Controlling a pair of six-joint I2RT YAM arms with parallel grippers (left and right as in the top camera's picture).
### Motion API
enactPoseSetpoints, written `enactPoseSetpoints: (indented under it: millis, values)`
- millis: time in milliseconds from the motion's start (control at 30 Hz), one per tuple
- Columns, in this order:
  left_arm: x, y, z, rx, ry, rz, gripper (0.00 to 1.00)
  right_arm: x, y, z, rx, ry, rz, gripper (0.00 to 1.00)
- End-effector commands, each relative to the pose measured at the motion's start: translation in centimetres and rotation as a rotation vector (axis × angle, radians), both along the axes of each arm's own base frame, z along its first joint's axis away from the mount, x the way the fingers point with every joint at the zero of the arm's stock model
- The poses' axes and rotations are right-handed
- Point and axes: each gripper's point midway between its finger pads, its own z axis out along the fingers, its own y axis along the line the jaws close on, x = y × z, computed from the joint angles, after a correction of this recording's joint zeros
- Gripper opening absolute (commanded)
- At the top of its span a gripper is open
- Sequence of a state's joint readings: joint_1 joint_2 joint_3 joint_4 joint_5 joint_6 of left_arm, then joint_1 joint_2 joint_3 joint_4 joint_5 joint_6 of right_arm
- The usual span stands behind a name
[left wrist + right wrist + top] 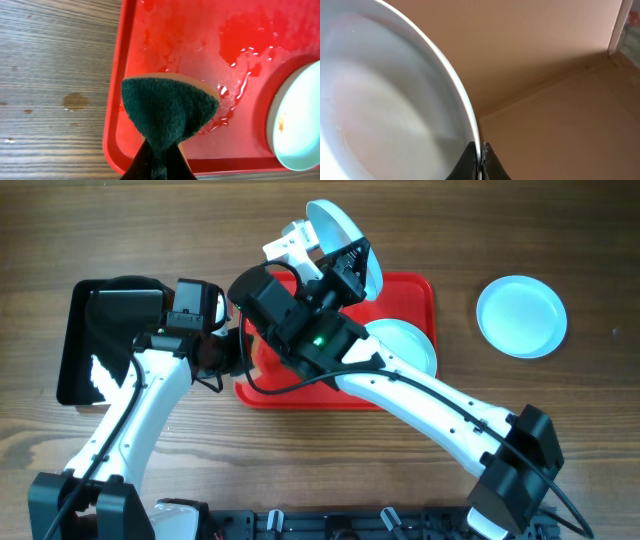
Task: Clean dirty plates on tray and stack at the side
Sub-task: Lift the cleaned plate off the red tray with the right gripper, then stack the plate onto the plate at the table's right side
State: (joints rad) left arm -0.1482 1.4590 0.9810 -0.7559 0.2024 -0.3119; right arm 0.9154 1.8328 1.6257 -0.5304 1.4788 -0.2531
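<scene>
Wood-grain table (580,440) carries a glossy black tray (72,330) at the left, just beside the red tray (410,295). Both arms reach in over them. In the overhead view the right arm (430,395) crosses the red tray's near rim and hides its middle.

The left gripper (160,155) is clamped tight on a sponge (167,112), which hangs over the red tray's near-left corner; whether it touches the tray floor cannot be told. The right gripper (481,152) is pinched closed on the rim of a raised plate (385,100), which is tilted steeply above the tray's far side.

A second plate (300,125) lies flat in the red tray at its right end, with a small orange smear inside it. A third plate (521,316) sits on the bare table, right of the tray and well apart from it. The tray floor is wet, with beads and streaks of water.

The sponge shows a coarse dark green scouring face with a tan foam edge behind, and it is squeezed into a fan shape. The plates are round, shallow, smooth and pale. The red tray is plastic, with rounded corners and a raised rim.
</scene>
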Motion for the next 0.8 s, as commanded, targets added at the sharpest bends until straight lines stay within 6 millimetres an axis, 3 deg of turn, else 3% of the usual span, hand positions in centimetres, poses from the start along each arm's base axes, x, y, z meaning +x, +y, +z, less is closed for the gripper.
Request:
enactPoseSetpoints:
  millis: [0,133,267,400,500,767]
  values:
    - [0.0,-0.8,0.0,-0.048,0.002,-0.026,0.04,0.1,0.2,0.1,0.066,-0.051,-0.011,0.04]
    - [0.1,-0.8,0.0,-0.048,-0.004,-0.029,0.04,0.9,0.1,-1.3,0.102,0.005,0.028,0.04]
    - [0.4,-0.8,0.1,-0.049,-0.015,-0.029,0.04,1.2,-0.6,-7.1,0.292,0.225,0.081,0.04]
    - [0.3,-0.8,0.1,-0.049,-0.013,-0.029,0.04,1.1,-4.6,-11.5,0.606,0.340,-0.080,0.04]
    - [0.3,-0.8,0.1,-0.048,-0.013,-0.029,0.04,2.0,-7.8,-12.0,0.749,0.348,-0.173,0.04]
    - [0.6,-0.8,0.2,-0.050,-0.022,-0.029,0.04,3.8,-13.7,-9.9,1.254,0.357,-0.223,0.04]
